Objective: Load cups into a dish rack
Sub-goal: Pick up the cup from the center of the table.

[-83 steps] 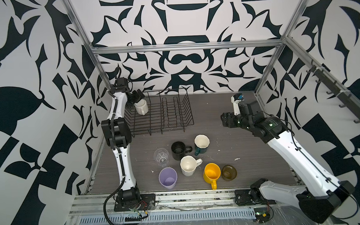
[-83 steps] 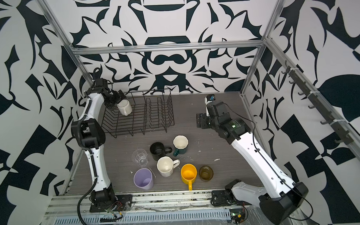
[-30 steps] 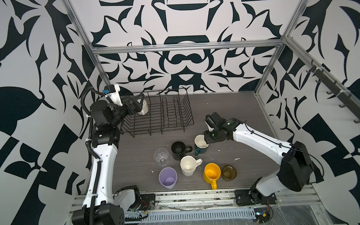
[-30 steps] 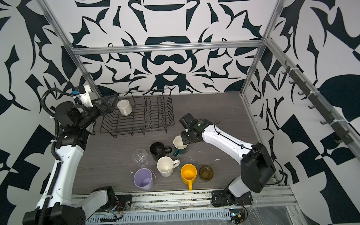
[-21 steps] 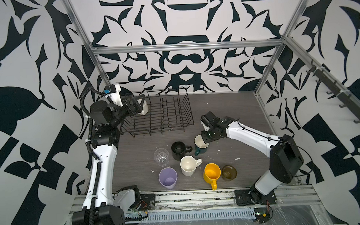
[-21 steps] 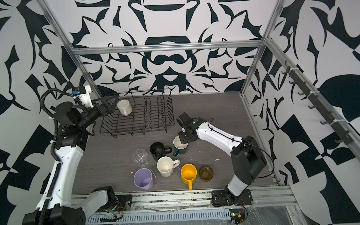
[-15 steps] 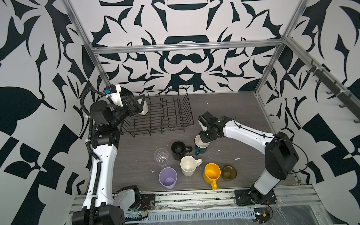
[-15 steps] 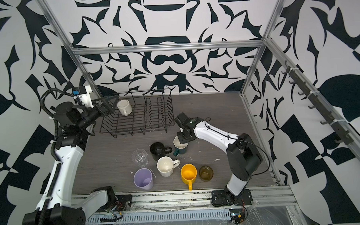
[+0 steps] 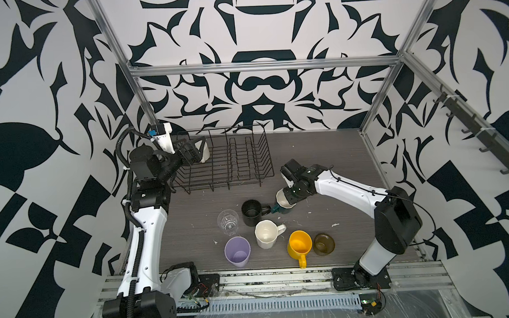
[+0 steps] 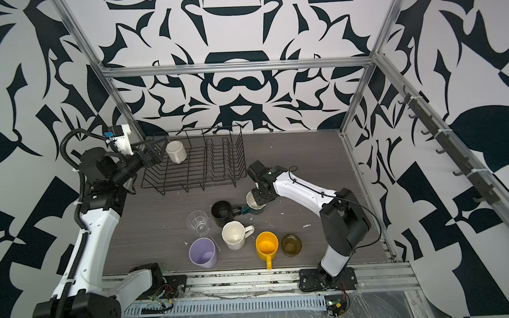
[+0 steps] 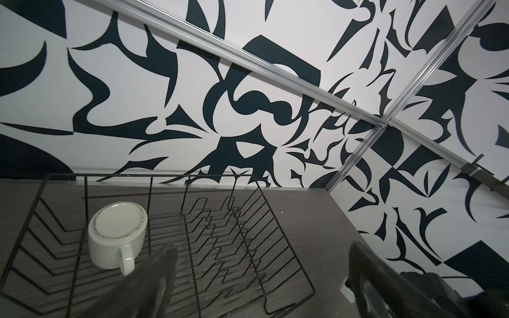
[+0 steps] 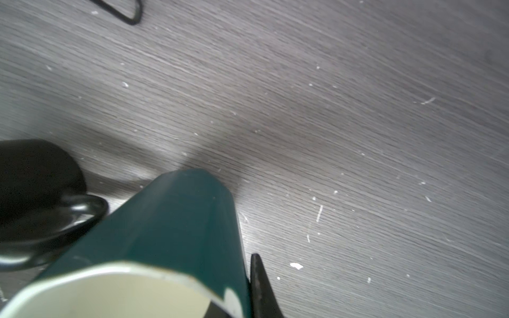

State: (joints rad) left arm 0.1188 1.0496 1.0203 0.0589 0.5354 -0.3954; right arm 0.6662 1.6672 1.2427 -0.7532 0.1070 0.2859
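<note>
**A:** Which step are you working on?

**B:** I'm gripping the teal mug [image 9: 284, 204] for its trip to the dish rack [image 9: 236, 177]. My right jaws are pinching its wall at the rim, closed tight on it. The mug is standing on the surface [image 9: 320, 163], its handle crowding the black mug [image 9: 250, 213]; I can't tell whether the two are touching.

**A:** And the left side?

**B:** My left jaws are hanging wide open and empty at the rack's end, just beside the white mug [image 10: 176, 151] sitting base-up inside it.

**A:** What is the next move asking for?

**B:** Lifting straight up, I reckon, so the handle isn't dragging the black mug along, then carrying the mug across to the rack.

**A:** What's differing from before?

**B:** A second ago my right jaws were arriving half open; now they're clamping. Earlier my left jaws were right at the white mug; now they're standing back from it.
</note>
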